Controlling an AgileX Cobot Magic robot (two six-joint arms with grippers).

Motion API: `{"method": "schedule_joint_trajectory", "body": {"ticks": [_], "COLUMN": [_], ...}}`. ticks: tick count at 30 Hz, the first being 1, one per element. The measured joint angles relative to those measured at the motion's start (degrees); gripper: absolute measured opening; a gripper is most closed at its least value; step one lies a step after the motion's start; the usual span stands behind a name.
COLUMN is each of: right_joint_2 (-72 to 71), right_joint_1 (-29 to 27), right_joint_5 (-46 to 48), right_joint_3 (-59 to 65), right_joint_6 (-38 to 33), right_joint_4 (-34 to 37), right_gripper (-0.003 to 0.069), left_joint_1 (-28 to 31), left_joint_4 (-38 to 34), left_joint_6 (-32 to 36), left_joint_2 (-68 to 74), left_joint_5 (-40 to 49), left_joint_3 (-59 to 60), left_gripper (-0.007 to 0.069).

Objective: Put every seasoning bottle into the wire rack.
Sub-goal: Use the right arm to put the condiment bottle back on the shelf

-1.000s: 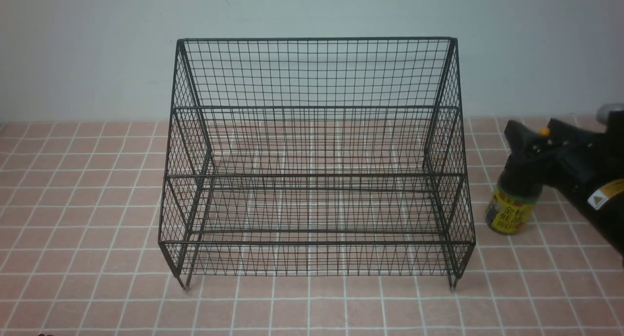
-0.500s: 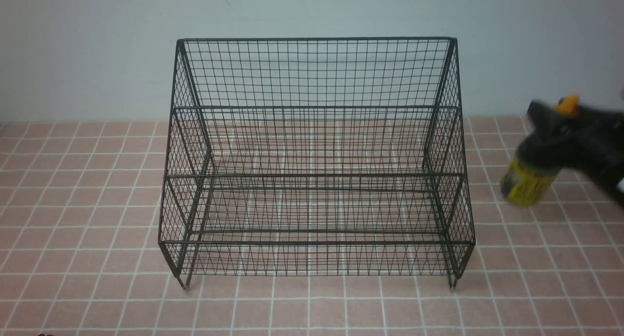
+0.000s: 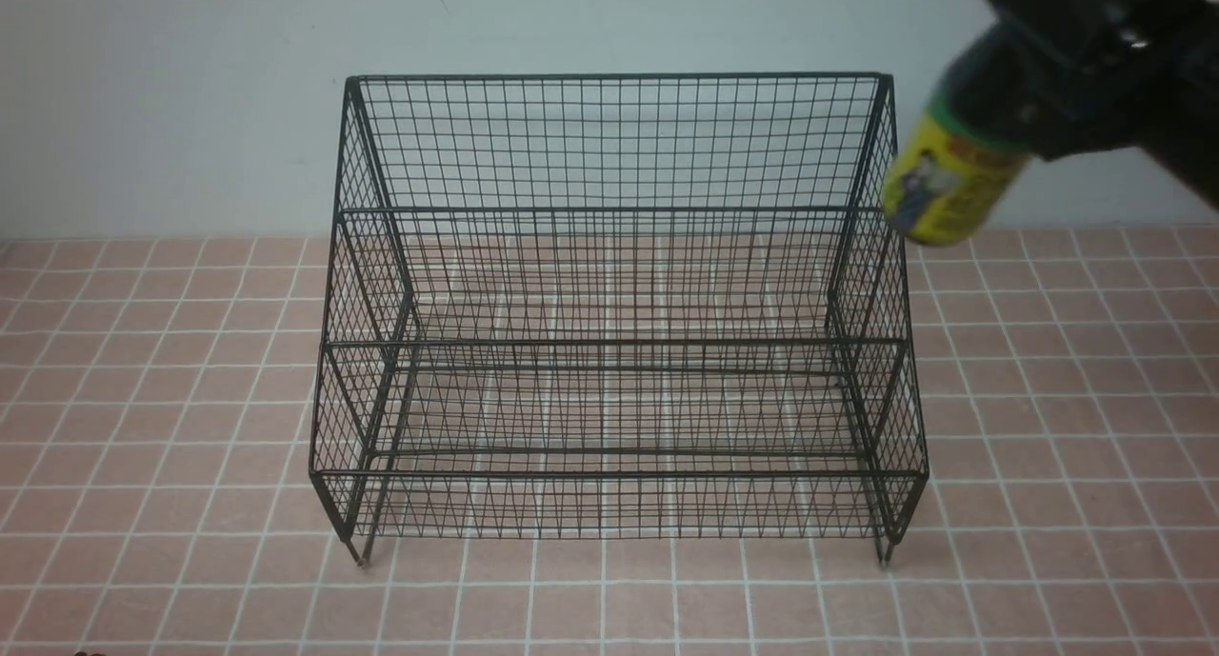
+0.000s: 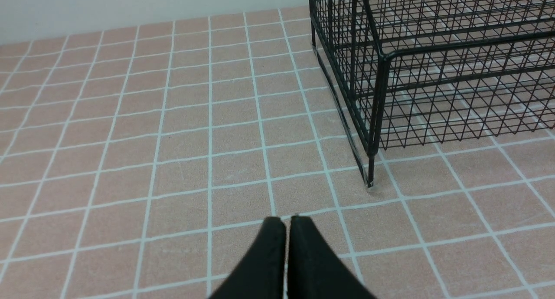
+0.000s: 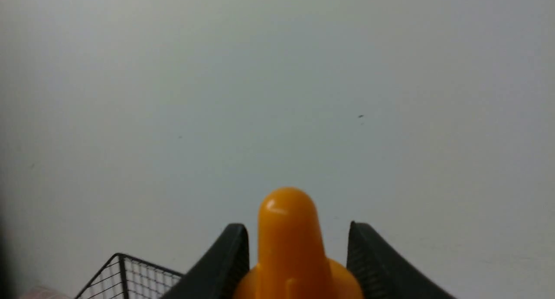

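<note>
Lifted off the tiles, the seasoning bottle hangs tilted, clamped in the right gripper.

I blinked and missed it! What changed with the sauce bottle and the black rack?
The right gripper raised the seasoning bottle off the tiled table, up and slightly toward the wire rack's top right corner, where it now hangs tilted. The rack itself stayed put, with nothing in it.
</note>
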Motion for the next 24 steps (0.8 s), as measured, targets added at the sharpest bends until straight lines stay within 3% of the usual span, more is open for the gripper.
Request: {"method": "schedule_joint_trajectory", "body": {"ticks": [9,24], "right_joint_2": [13.7,22.9], "right_joint_1": [4.0,4.0], "right_joint_5": [-3.3,-3.4], "right_joint_3": [-4.5,-5.1], "right_joint_6": [-0.5,-1.7], "right_joint_4": [0.2,0.0], "right_gripper": [0.0276,0.0276], "left_joint_1": [0.0,0.0], "left_joint_4": [0.0,0.0], "left_joint_6": [0.0,0.0], "left_joint_2": [0.0,0.0], "left_joint_5": [0.0,0.0], "left_joint_3": [0.0,0.0], "left_gripper": [-0.0007,-0.0007]}}
